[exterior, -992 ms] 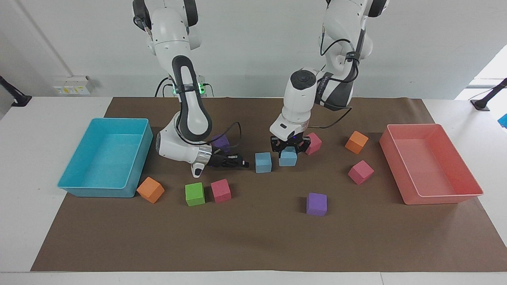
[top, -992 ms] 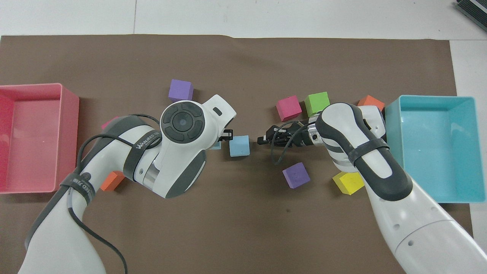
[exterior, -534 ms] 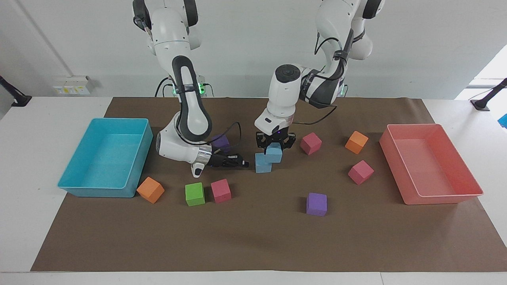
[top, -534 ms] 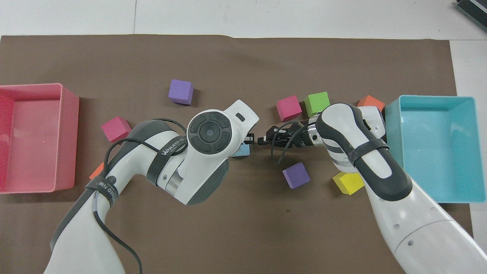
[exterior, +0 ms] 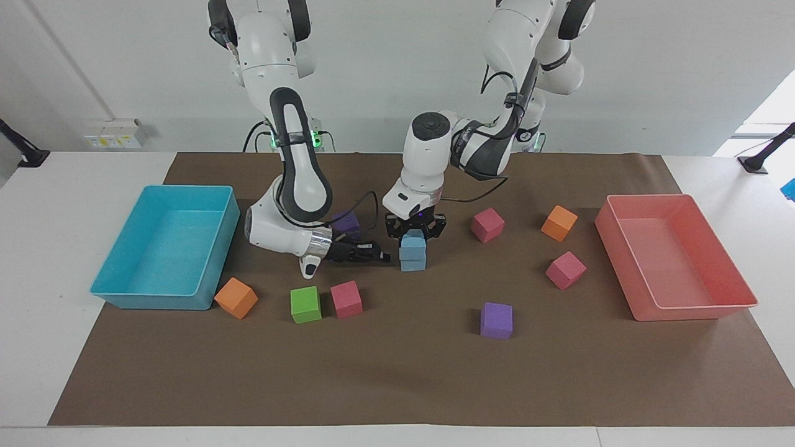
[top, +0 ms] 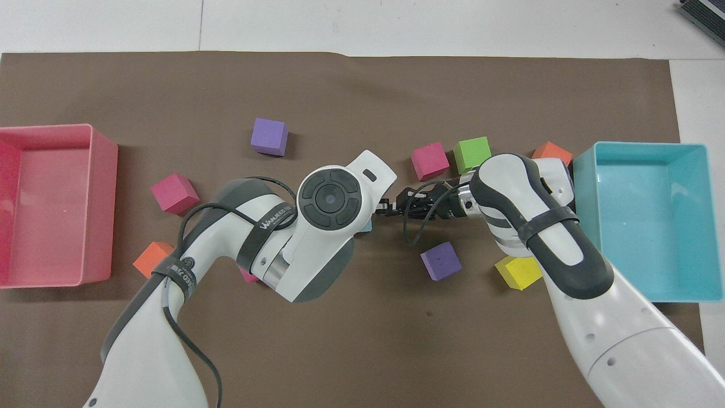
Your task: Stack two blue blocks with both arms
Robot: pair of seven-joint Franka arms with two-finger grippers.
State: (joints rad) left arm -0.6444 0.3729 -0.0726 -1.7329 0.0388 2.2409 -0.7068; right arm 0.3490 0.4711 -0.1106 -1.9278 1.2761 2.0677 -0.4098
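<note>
Two sky-blue blocks are one above the other at the middle of the brown mat. My left gripper (exterior: 414,235) points down and is shut on the upper blue block (exterior: 413,241), which is still held over the lower blue block (exterior: 413,260). In the overhead view the left wrist covers both, and only a sliver of blue (top: 367,226) shows. My right gripper (exterior: 380,255) lies low and level just above the mat, beside the blocks toward the right arm's end. It is close to the lower block and holds nothing, and the right arm waits.
A turquoise tray (exterior: 124,297) stands at the right arm's end and a pink tray (exterior: 689,305) at the left arm's end. Loose cubes lie around: orange (exterior: 236,298), green (exterior: 305,304), pink (exterior: 346,298), purple (exterior: 496,320), pink (exterior: 566,269), orange (exterior: 559,223), pink (exterior: 487,225), yellow (top: 518,271), purple.
My left gripper has carried its blue block sideways toward the right arm's end, to above the other blue block. The right arm has not moved.
</note>
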